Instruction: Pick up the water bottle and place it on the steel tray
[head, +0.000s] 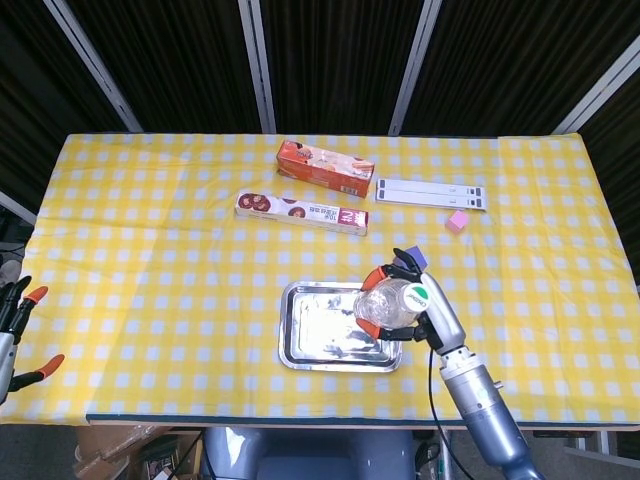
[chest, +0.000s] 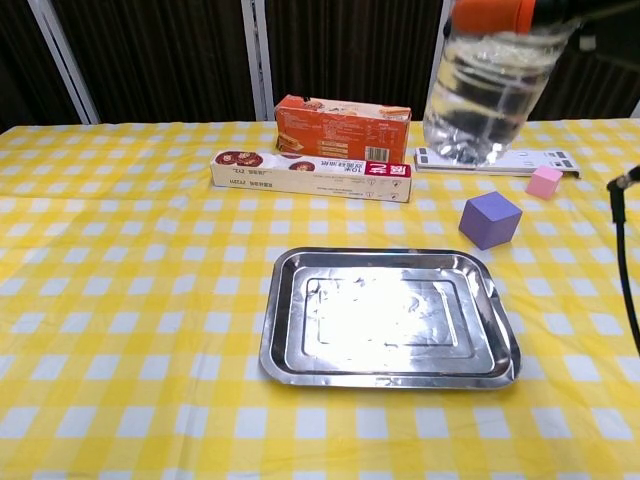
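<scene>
Gripping the water bottle (head: 392, 305) around its body, the right hand (head: 420, 310) holds it lifted in the air over the right end of the steel tray (head: 315, 340); the chest view shows the bottle's base (chest: 485, 95) well clear of the table, high above the tray (chest: 390, 365). The bottle is clear plastic, ribbed, with little or no label visible on its body and a white cap with green marking that faces the head camera. Orange-tipped fingers (head: 378, 274) wrap its near and far sides. The tray is a shallow rectangular pan with a rolled rim, lying near the front edge of the yellow checked table (head: 150, 250), a little right of centre. A purple cube (chest: 490, 220) sits just beyond the tray's right far corner, a pink cube (head: 457, 221) further back. Two long snack boxes (head: 302, 210) lie toward the back edge, beside a white strip (head: 430, 193). The left hand (head: 15, 330) hangs off the table's left front corner, holding nothing, fingers apart.
</scene>
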